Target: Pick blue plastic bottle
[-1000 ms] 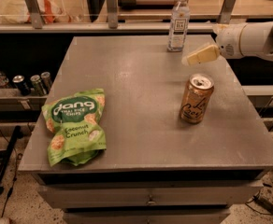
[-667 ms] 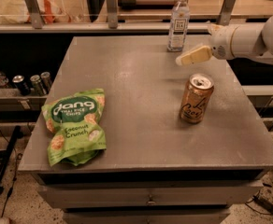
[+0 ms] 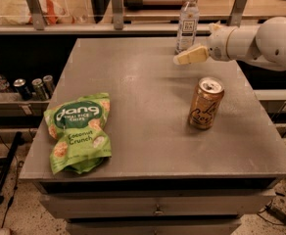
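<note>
the blue plastic bottle (image 3: 187, 23) stood upright at about one o'clock on the grey table (image 3: 133, 67), right at the far edge, white cap on, not lifted and not tilted; the gripper (image 3: 180, 59) hung low over the tabletop just on the near side of the bottle's foot, at roughly six o'clock from it, its pale tip pointing toward nine o'clock; whether it was spread or closed could not be told from this angle, and contact with the bottle could not be told either, though nothing looked held; the white arm (image 3: 260, 40) reached in from three o'clock.

judged from this, the approach was nearly done but the pick itself was not; what was left was to line up around the bottle's body, close on it and raise it.

the gold can (image 3: 205, 103) stood at about five o'clock from the gripper, apart from it; the green chips bag (image 3: 79, 131) lay at eight o'clock on the table, well apart from all this.
</note>
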{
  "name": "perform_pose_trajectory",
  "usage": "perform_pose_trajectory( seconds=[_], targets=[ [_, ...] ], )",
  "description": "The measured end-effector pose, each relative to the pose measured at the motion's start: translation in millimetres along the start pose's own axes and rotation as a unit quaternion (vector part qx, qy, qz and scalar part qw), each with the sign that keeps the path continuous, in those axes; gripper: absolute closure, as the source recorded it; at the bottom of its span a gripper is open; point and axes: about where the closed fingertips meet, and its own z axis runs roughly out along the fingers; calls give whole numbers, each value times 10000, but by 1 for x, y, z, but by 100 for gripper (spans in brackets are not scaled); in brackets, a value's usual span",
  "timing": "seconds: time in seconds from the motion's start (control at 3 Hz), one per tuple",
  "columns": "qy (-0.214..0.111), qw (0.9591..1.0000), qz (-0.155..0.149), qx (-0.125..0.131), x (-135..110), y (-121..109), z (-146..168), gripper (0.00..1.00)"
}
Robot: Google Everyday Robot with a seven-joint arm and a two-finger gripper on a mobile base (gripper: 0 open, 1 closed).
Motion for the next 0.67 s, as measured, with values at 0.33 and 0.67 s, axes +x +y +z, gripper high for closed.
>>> perform_pose_trajectory(
  seconds=[0.33, 0.67],
  targets=[
    [-88, 9999, 6, 127, -6, -6, 13, 0],
    [-152, 9995, 6, 272, -9, -15, 20, 0]
  ],
)
